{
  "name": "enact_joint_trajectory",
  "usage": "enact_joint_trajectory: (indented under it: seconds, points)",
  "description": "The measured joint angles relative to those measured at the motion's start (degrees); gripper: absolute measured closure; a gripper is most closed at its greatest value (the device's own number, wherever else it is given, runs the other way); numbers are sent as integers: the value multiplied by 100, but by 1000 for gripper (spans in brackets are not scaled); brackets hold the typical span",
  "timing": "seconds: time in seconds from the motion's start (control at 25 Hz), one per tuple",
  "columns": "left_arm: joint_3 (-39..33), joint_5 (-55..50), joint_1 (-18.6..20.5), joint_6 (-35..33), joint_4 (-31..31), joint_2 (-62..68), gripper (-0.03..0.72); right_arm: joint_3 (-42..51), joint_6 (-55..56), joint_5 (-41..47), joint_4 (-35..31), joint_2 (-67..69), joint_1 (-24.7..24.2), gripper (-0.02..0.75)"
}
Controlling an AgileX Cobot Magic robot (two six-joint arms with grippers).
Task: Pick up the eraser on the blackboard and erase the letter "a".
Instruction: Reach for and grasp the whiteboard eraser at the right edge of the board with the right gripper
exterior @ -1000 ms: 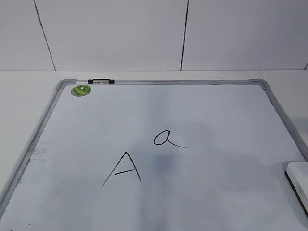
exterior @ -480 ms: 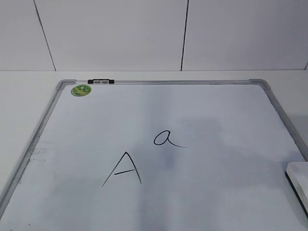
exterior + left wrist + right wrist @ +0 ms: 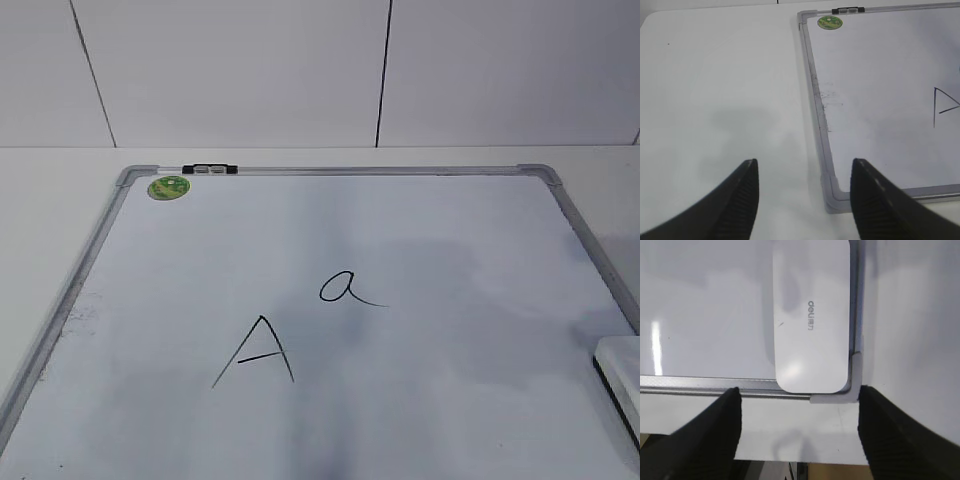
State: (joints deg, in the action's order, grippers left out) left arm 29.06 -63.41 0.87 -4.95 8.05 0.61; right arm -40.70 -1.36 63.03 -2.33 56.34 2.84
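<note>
— Where's the eraser (image 3: 811, 315)?
— In the blackboard (image 3: 705, 310) corner, long axis along the side frame, ahead of my right gripper (image 3: 799, 422), between its wide-open, empty fingers.
— Any writing?
— "deli" on top; "a" (image 3: 347, 288) beside "A" (image 3: 256, 352). My left gripper (image 3: 804, 192) is open, empty.

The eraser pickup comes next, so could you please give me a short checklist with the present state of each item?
1. Right hand open: ok, fingers spread wide.
2. Hand lined up with the eraser: ok, it lies between the fingers' span, ahead of them.
3. Eraser free of obstruction: ok, lying flat in the blackboard corner, against the frame.
4. The letter "a" intact: ok, not yet erased.
5. Left hand clear of the work: ok, open beside the board's corner.
6. Height above eraser: cannot tell.
</note>
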Motion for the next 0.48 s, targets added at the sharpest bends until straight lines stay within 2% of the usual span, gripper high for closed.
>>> enact_joint_trajectory:
  seconds: [0.24,0.48]
  points:
    - [0,0,0,0,0,0,255,0,0,-479,0,317,0,164]
    - [0,0,0,0,0,0,255,0,0,-576,0,649,0,164]
